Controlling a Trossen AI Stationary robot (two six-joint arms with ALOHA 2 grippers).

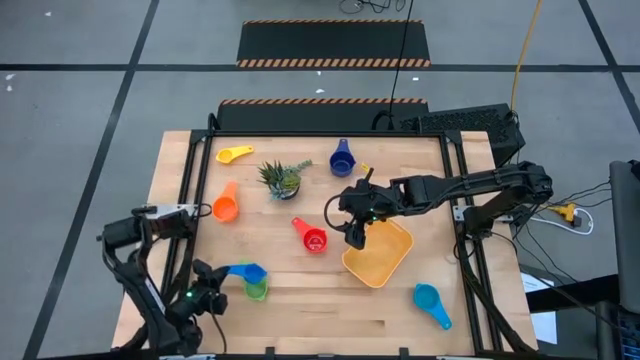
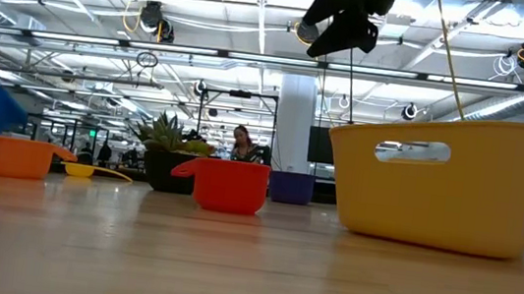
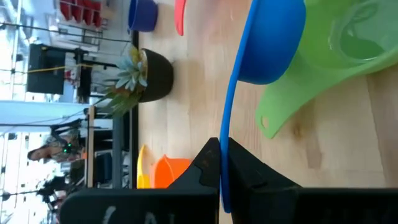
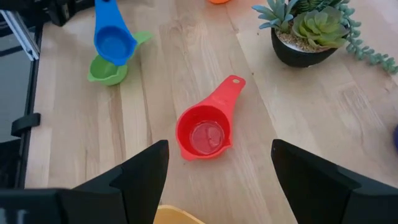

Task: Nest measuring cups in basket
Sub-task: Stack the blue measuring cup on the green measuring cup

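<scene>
My left gripper (image 1: pixel 220 284), at the near left, is shut on a blue measuring cup (image 1: pixel 250 272). The cup's bowl (image 3: pixel 270 37) hangs right over a green cup (image 3: pixel 339 53) standing on the table; whether they touch I cannot tell. My right gripper (image 4: pixel 219 149) hovers open, high above the red cup (image 4: pixel 202 134) and the far left corner of the orange-yellow basket (image 1: pixel 385 255). An orange cup (image 1: pixel 225 207), a yellow cup (image 1: pixel 235 154), a dark blue cup (image 1: pixel 342 158) and a light blue cup (image 1: pixel 430 300) stand apart on the wood. My left gripper pinches the blue cup's flat handle (image 3: pixel 225 163) between its two fingers, near the handle's free end. The fingers come from the table's left, slanting down, and lie along the handle. The cup is lifted, its bowl out ahead of the fingertips above the green cup.
A small potted plant (image 1: pixel 282 178) stands at the far middle between the orange and dark blue cups. The basket sits askew right of centre. Black frame rails (image 1: pixel 465 200) border the table's sides. Bare wood lies along the near edge.
</scene>
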